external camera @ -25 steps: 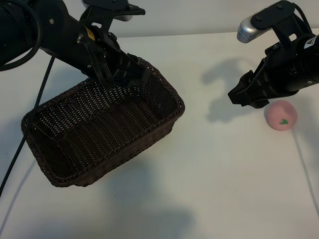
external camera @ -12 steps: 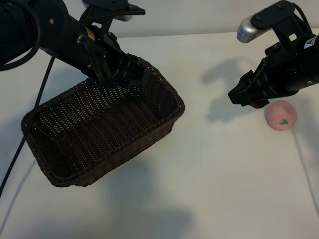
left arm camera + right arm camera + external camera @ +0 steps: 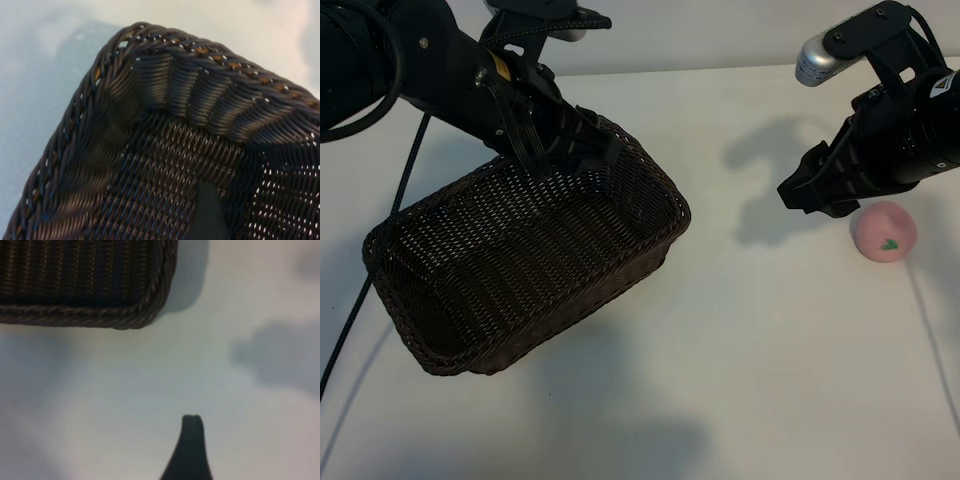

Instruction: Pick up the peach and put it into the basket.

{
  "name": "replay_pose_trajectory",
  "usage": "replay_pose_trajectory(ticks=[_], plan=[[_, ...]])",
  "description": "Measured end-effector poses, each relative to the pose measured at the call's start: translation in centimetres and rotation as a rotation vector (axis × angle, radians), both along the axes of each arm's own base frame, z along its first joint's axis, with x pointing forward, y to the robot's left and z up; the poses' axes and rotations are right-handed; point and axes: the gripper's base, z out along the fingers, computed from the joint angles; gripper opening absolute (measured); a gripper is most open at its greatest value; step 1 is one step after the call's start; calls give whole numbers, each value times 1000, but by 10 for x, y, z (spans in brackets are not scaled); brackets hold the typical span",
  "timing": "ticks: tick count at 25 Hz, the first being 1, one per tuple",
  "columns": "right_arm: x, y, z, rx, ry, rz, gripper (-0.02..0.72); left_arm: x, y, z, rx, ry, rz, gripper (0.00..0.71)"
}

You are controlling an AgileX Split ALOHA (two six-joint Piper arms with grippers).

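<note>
Meanwhile, the small pale pink round peach (image 3: 884, 232) with its tiny green leaf mark lay on the white table (image 3: 750, 340), well apart from the large dark brown woven wicker basket (image 3: 480, 330), which sat flat. The right gripper (image 3: 812, 196) hung just beside the peach, above the table, its jaws spread wide and holding nothing. The left gripper (image 3: 582, 150) sat at the basket's far rim, its fingertips above the basket, clear of the weave, its jaws also standing wide; they did not clasp the rim.
</note>
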Motion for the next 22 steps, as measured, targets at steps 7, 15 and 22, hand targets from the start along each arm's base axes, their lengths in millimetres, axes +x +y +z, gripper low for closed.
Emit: replay_pose_trajectory(ticks=[7,15,22], plan=[[0,0,0,0,0,0,595,-1,4,-2,-17,62,99,546],[0,0,0,0,1,0,595,-31,34,-6,20,86,324,546],[0,0,0,0,3,1,595,-79,67,2,-17,79,503,546]])
